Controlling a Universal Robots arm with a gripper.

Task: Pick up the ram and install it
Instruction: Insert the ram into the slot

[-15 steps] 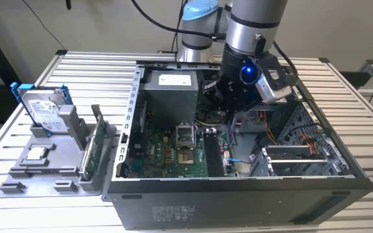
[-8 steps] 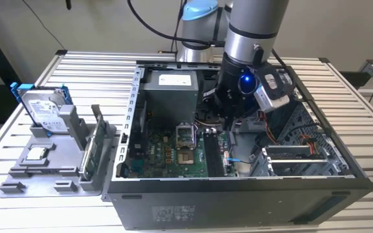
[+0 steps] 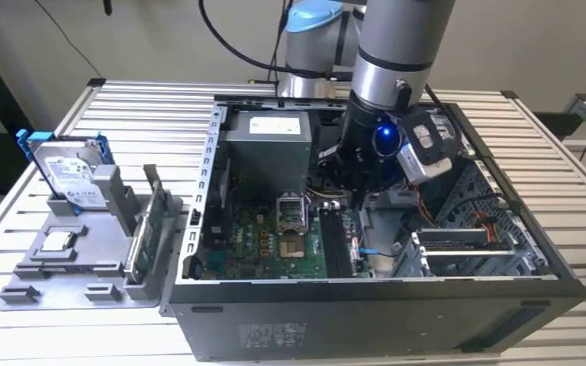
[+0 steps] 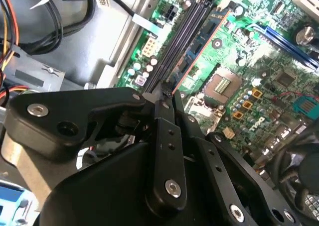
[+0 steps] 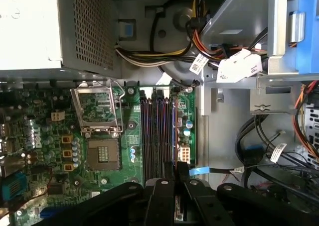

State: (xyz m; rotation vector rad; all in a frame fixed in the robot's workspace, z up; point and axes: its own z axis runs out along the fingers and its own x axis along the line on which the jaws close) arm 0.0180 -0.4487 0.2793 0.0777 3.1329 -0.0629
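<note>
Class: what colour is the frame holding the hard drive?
Blue: the frame is clearest in the exterior view.

Dark ram (image 5: 180, 172) (edge-on) just above slots (image 5: 157, 136)

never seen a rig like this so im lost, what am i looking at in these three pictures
This is one robot arm with a gripper at its tip. The exterior view looks on from off the arm; both wrist views come from cameras riding on it. On a slatted metal table lies an open computer case; the gripper hangs inside it, above the black memory slots on the green motherboard. At the exterior view's left a grey holder carries a hard drive in a blue frame. The gripper holds the ram stick.
</note>
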